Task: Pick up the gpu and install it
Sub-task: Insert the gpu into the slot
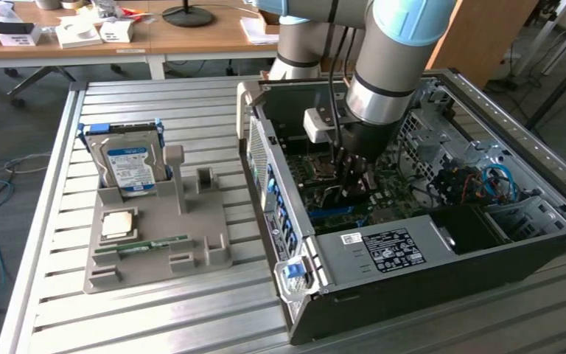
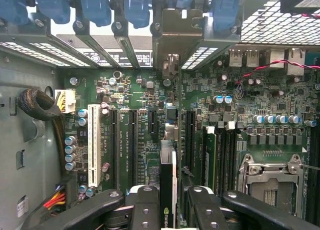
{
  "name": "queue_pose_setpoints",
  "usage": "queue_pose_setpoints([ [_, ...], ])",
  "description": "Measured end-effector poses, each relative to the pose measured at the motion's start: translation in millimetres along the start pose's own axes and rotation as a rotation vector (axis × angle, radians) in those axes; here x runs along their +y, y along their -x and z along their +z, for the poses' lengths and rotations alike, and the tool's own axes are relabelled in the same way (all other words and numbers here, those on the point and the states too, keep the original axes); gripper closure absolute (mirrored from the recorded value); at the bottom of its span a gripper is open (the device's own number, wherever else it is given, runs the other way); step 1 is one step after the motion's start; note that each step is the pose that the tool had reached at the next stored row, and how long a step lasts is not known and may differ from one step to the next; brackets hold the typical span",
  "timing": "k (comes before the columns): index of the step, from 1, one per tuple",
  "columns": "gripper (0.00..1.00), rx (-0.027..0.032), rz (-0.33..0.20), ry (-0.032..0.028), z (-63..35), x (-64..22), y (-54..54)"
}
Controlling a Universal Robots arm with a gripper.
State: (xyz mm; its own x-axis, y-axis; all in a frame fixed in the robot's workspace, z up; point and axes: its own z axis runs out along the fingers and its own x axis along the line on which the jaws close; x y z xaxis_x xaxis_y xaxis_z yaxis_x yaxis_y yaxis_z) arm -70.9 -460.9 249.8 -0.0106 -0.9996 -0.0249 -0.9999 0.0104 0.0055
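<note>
The gpu [image 2: 167,177] is seen edge-on as a slim dark card with a green logo on its edge. It stands over the green motherboard [image 2: 145,95], between the long black expansion slots [image 2: 134,145]. Its metal bracket [image 2: 176,33] reaches the case's rear slot openings. My gripper [image 2: 167,202] is shut on the card, one black finger [image 2: 145,205] on each side. In the exterior view my gripper [image 1: 348,175] is deep inside the open computer case [image 1: 519,221], low over the board. Whether the card sits in a slot cannot be told.
A white slot [image 2: 93,145], the CPU socket [image 2: 270,177] and memory slots [image 2: 220,155] lie on the board. The power supply [image 1: 391,249] and cables [image 1: 489,184] crowd the case. Outside, a grey holder [image 1: 155,236] carries a hard drive [image 1: 127,164], a chip [image 1: 121,221] and a green memory stick [image 1: 150,244].
</note>
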Motion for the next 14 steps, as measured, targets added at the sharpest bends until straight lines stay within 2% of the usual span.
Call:
queue_pose_setpoints([
  [14, 0.74, 0.0001, 0.0, 0.0001, 2.4, 0.0, -0.1],
])
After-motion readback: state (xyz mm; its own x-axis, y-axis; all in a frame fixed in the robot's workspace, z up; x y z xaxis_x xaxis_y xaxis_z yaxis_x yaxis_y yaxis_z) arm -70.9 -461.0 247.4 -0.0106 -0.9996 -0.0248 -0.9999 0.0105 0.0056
